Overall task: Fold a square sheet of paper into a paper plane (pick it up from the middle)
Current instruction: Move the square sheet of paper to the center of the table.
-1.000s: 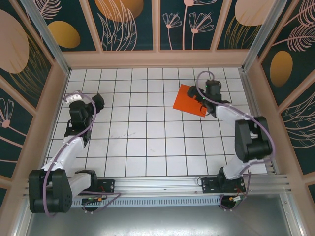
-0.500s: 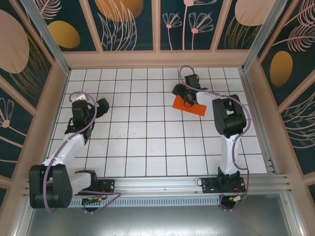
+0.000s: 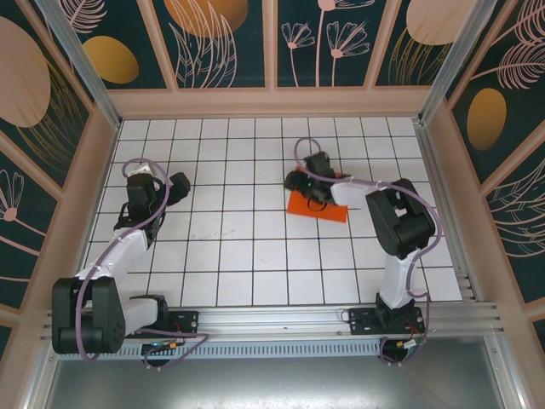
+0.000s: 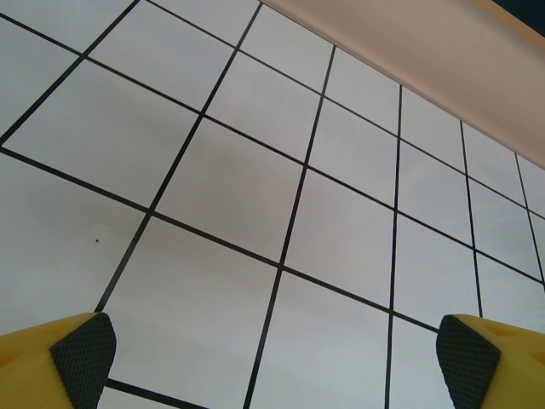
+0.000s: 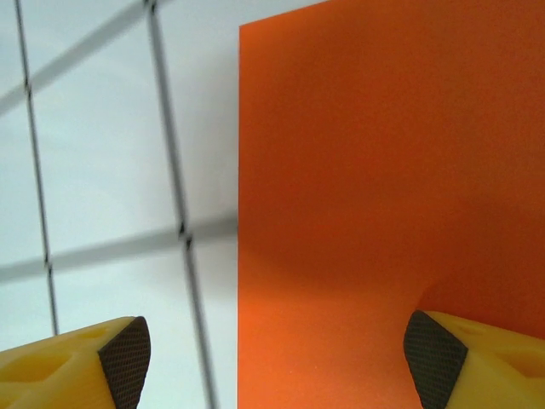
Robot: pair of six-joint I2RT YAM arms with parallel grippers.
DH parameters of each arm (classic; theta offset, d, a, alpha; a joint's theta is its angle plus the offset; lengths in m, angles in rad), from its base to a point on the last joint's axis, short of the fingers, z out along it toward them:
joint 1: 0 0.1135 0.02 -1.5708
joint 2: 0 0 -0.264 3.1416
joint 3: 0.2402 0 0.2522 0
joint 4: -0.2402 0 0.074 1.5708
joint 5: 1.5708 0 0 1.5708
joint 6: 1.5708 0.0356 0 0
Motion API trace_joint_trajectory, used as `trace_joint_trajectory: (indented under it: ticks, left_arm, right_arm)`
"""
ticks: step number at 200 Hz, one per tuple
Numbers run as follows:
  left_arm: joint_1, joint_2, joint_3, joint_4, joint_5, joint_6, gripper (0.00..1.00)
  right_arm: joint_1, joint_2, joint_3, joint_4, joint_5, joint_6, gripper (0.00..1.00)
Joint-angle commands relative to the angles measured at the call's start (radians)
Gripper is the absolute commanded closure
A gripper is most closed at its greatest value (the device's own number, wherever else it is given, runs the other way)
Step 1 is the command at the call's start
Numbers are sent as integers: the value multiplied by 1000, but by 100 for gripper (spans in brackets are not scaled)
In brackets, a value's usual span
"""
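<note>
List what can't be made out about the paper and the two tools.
- Top external: the right tool covers the far part of the square sheet of paper, so its outline and any creases are hidden.
- Right wrist: the sheet runs off the right and bottom edges; whether the pads touch it is unclear.
- Left wrist: the bottom edge cuts off the left tool behind its pads.

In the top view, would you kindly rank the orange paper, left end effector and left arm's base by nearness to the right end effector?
1. orange paper, partly beneath the right end effector.
2. left end effector, over on the left side.
3. left arm's base, near-left edge.
</note>
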Motion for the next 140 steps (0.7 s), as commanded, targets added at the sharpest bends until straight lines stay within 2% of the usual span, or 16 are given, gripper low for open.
trace_joint_trajectory:
  ticks: [1, 21, 44, 60, 69, 82, 106, 140]
  left_arm:
    - [6, 15, 22, -18, 25, -17, 1]
    - [6, 19, 21, -18, 36, -23, 2]
    - [6, 28, 26, -19, 51, -27, 1]
    - [6, 38, 28, -21, 68, -37, 2]
    - [6, 48, 28, -17, 88, -41, 1]
    - [6, 70, 33, -14, 140, -54, 1]
    - [4, 123, 47, -3, 248, -104, 1]
    - [-50, 181, 73, -27, 304, -189, 1]
  right_arm:
    - [135, -4, -143, -201, -52, 125, 17]
    - [181, -48, -159, -247, -8, 146, 17]
    - [187, -154, -70, -350, 47, 102, 16]
    - [186, -216, -3, -423, 116, 68, 9]
    - [182, -234, 17, -455, 165, 58, 2]
    - [169, -238, 23, -482, 216, 51, 1]
    - [127, -207, -3, -460, 227, -5, 1]
    - [77, -154, 7, -470, 167, -141, 1]
